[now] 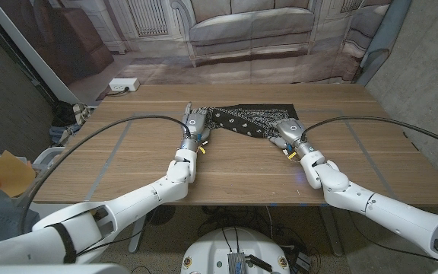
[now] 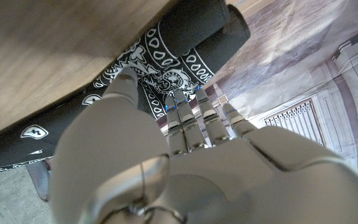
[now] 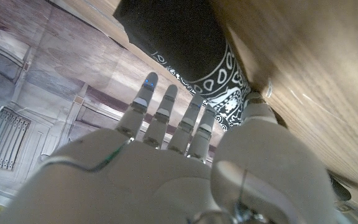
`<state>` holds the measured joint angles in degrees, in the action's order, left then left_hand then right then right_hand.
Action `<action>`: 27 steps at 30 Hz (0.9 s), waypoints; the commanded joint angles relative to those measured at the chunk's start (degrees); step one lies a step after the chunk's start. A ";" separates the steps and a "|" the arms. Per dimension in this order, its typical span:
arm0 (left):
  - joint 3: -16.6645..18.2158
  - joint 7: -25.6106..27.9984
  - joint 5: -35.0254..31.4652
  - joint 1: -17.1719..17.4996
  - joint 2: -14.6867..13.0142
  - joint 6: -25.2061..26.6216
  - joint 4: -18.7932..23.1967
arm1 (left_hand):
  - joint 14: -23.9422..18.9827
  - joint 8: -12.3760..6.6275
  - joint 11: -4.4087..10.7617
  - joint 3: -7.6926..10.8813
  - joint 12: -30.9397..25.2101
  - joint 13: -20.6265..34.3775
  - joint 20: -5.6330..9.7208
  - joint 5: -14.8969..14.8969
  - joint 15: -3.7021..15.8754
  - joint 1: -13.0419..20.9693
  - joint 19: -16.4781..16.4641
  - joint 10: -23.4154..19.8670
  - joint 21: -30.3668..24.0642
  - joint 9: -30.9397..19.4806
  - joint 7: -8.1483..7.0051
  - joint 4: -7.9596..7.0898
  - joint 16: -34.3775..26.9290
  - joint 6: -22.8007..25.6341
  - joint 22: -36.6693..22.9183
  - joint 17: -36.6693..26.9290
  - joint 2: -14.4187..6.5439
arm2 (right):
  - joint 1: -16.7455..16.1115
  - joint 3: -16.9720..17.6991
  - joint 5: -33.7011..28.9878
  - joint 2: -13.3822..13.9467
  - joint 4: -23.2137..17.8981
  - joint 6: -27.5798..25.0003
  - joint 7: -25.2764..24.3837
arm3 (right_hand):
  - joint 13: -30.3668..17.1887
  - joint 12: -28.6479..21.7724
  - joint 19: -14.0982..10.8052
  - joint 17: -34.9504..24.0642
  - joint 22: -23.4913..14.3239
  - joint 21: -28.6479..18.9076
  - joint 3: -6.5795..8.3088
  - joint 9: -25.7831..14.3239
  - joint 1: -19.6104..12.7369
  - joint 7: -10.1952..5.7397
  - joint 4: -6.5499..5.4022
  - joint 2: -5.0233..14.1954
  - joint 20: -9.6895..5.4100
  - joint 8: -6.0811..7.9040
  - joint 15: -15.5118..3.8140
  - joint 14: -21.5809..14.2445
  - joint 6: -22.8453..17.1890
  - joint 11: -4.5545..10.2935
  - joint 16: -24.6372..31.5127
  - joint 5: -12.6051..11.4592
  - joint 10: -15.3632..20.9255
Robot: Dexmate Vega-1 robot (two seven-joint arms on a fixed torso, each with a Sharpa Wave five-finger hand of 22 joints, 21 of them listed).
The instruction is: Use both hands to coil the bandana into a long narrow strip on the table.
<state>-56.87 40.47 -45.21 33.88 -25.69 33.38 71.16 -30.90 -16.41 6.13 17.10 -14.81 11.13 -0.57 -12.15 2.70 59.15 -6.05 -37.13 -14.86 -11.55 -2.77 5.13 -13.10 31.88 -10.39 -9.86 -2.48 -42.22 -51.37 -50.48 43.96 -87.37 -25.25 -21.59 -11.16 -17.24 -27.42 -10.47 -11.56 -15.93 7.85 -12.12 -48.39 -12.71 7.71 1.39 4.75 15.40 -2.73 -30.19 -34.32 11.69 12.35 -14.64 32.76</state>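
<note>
If one hand rolls ahead of the other, I think the bandana (image 1: 249, 119) could twist and the strip become uneven. From the head, it lies partly rolled at the table's (image 1: 128, 164) far middle, left hand (image 1: 196, 124) and right hand (image 1: 286, 131) at its ends. Left wrist: fingers (image 2: 185, 118) touch cloth, nearly together. Right wrist: fingers (image 3: 166, 112) slightly apart over cloth (real grip, I cannot tell).

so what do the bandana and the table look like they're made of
Bandana: thin woven cloth, probably cotton, matte black with a white paisley print; it folds and rolls softly. Table: wood or wood veneer, judging by the brown grain with a low satin sheen.
</note>
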 commanded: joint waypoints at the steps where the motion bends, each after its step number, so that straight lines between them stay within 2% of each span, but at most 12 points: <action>1: 0.15 6.34 0.70 -1.61 1.78 -1.18 -3.94 | -13.84 -2.00 2.75 1.82 -1.26 -0.21 3.87 0.85 5.74 2.72 -8.94 -12.02 -1.42 0.13 -0.97 1.43 -0.49 10.69 0.18 0.14 -0.93 | 1.62 -0.07 0.36 -0.53 2.08 2.02 -1.78 | 0.00 -1.74 -3.31 -0.08 -0.86 -1.51 0.22 -0.22 -1.56 -0.12 -0.32 0.97 -2.69 2.55 -6.22 -6.44 -10.15 0.40 0.41 0.22 7.37; 3: 0.18 6.89 1.00 -1.64 1.78 -1.48 -4.05 | -19.37 -2.55 3.77 2.93 -1.47 -0.34 4.63 1.06 7.25 3.62 -12.93 -17.12 -1.91 0.29 -0.96 1.78 -0.18 15.28 0.25 0.14 -1.77 | 1.71 0.03 0.66 -0.56 2.24 2.20 -1.93 | 0.06 -1.86 -4.22 -0.12 -1.12 -2.06 0.40 -0.18 -2.14 -0.17 -0.39 1.81 -3.42 3.39 -6.80 -8.41 -13.89 0.57 0.39 0.51 9.46; 5: 0.19 7.22 1.24 -1.64 1.74 -1.64 -4.02 | -23.13 -3.19 4.73 3.72 -1.59 -0.39 4.98 1.23 7.71 4.25 -15.41 -20.36 -2.17 0.28 -0.78 2.00 -0.11 18.84 0.31 0.12 -2.37 | 1.71 0.20 1.07 -0.65 2.35 2.29 -2.22 | 0.10 -1.83 -4.56 -0.09 -1.29 -2.35 0.50 -0.20 -2.63 -0.13 -0.34 2.24 -3.94 4.20 -7.11 -9.31 -16.99 0.61 0.15 0.79 10.66; 8: 0.31 7.24 1.72 -1.51 1.60 -1.71 -3.60 | -28.60 -3.79 5.03 5.49 -1.44 -0.48 5.63 1.52 8.16 5.67 -19.71 -25.38 -2.64 0.22 -0.43 2.49 0.50 23.07 0.35 0.11 -3.38 | 1.78 0.37 1.52 -0.64 2.43 2.62 -2.64 | 0.12 -1.85 -5.17 -0.14 -1.65 -3.08 1.26 -0.17 -4.28 -0.22 -0.16 4.15 -4.72 5.85 -7.26 -12.78 -23.26 0.66 0.28 1.72 14.61; 12: 0.29 6.42 1.92 -1.35 1.29 -0.88 -2.62 | -30.45 -3.96 5.18 6.05 -1.13 -0.48 5.75 1.65 8.38 5.98 -20.90 -27.03 -2.59 0.17 -0.38 2.63 0.89 24.40 0.35 0.13 -3.33 | 2.00 0.42 1.87 -0.54 2.34 2.56 -2.16 | 0.12 -1.81 -5.40 -0.24 -1.72 -3.28 1.45 -0.13 -4.40 -0.24 -0.32 4.77 -4.91 5.94 -7.34 -13.63 -23.82 0.67 0.45 1.93 15.31; 13: 0.24 6.23 1.95 -1.30 1.15 -0.91 -2.39 | -29.97 -3.53 5.02 6.11 -0.42 -0.39 4.80 1.74 8.07 5.90 -20.22 -26.62 -2.09 0.12 -0.50 2.62 1.60 23.80 0.25 0.24 -2.99 | 2.02 0.42 1.94 -0.51 2.32 2.53 -2.03 | 0.13 -1.81 -5.23 -0.23 -1.72 -3.22 1.46 -0.13 -4.44 -0.24 -0.31 4.78 -4.87 5.95 -7.38 -13.65 -23.87 0.67 0.42 1.95 15.38; 15: -0.04 4.51 1.98 -1.18 0.39 -0.83 -1.14 | -28.14 -2.44 5.03 5.61 1.32 -0.20 4.03 1.93 7.52 4.67 -18.93 -24.81 -1.09 -0.01 -0.72 2.07 2.66 22.12 0.11 0.28 -1.87 | 2.03 0.37 1.99 -0.33 1.90 2.12 -1.04 | 0.17 -1.49 -4.77 -0.21 -1.75 -3.12 1.30 -0.03 -4.64 -0.23 -0.07 4.24 -4.44 5.51 -7.49 -13.16 -23.09 0.71 -0.01 2.19 15.34; 17: -0.20 2.95 1.97 -0.97 -0.20 -0.50 0.02 | -19.23 1.21 3.82 4.00 4.23 0.16 0.87 1.99 4.57 1.69 -15.25 -18.12 1.12 0.05 -0.96 1.05 3.60 16.12 -0.14 -0.04 0.60 | 1.97 0.31 2.00 0.01 1.19 1.59 0.34 | 0.25 -0.11 -3.75 -0.38 -1.80 -2.91 0.82 0.21 -4.49 -0.23 -0.09 3.45 -3.71 3.78 -7.31 -12.02 -19.86 0.69 -0.86 2.60 13.89; 19: -0.32 2.35 1.73 -0.78 -0.52 -0.20 0.59 | -15.73 2.44 3.71 3.84 4.50 0.29 -0.48 1.94 3.52 1.23 -12.76 -15.69 2.21 0.00 -1.74 0.97 3.57 13.94 -0.28 -0.09 1.00 | 1.71 0.39 2.05 0.34 0.62 1.26 0.87 | 0.23 1.12 -3.06 -0.52 -1.80 -2.77 0.49 0.31 -4.47 -0.23 -0.10 2.93 -2.97 2.30 -7.27 -10.53 -17.23 0.63 -1.41 2.60 12.28; 21: -0.47 1.47 1.45 -0.62 -0.86 0.26 1.23 | -12.42 3.64 2.95 3.53 4.79 0.39 -1.13 1.96 3.08 0.65 -10.72 -12.22 2.92 -0.08 -2.37 0.90 3.40 11.50 -0.39 -0.14 1.61 | 1.52 0.46 2.08 0.57 0.17 0.94 1.41 | 0.19 1.82 -2.73 -0.63 -1.80 -2.71 0.31 0.37 -4.39 -0.17 -0.16 2.71 -2.75 1.21 -6.93 -9.85 -15.20 0.65 -1.51 2.57 11.27; 23: -0.60 0.39 1.15 -0.40 -1.35 0.73 2.14 | -6.87 5.41 1.93 3.19 4.79 0.54 -2.07 1.93 1.43 -0.06 -7.78 -7.36 3.54 -0.21 -1.57 0.70 3.44 6.28 -0.50 -0.32 1.92 | 1.37 0.45 1.92 0.72 -0.10 0.65 1.65 | 0.18 2.24 -2.34 -0.62 -1.78 -2.59 0.17 0.37 -4.44 -0.19 -0.08 2.38 -2.40 0.75 -6.76 -9.08 -14.41 0.62 -1.73 2.55 10.52; 27: -0.83 -1.86 0.38 0.19 -2.24 2.14 4.15 | 0.71 6.14 0.71 2.23 4.92 0.74 -2.81 1.87 0.35 -1.26 -2.48 2.27 4.11 -0.43 -0.96 0.61 3.36 -1.26 -0.55 -0.43 3.14 | 1.09 0.44 1.76 0.78 -0.40 0.38 1.77 | 0.09 3.51 -1.35 -0.73 -1.69 -2.26 -0.34 0.30 -4.09 -0.14 -0.26 1.75 -1.35 -0.92 -6.50 -7.00 -11.37 0.53 -1.96 2.32 8.15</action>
<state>-57.11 43.47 -43.65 33.06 -26.03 33.09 71.43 -34.09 -10.62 7.59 19.73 -10.29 11.62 -2.80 -10.37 3.48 58.84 -11.06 -39.28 -11.00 -11.75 -4.04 5.61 -9.73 34.43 -10.82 -10.02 0.22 -40.52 -51.04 -48.69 44.07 -86.36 -23.81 -21.39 -10.91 -14.37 -29.45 -11.04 -13.20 -18.58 7.77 -11.71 -52.44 -12.87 7.45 3.79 3.05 15.16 -3.59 -38.29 -47.01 12.24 10.58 -12.19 41.89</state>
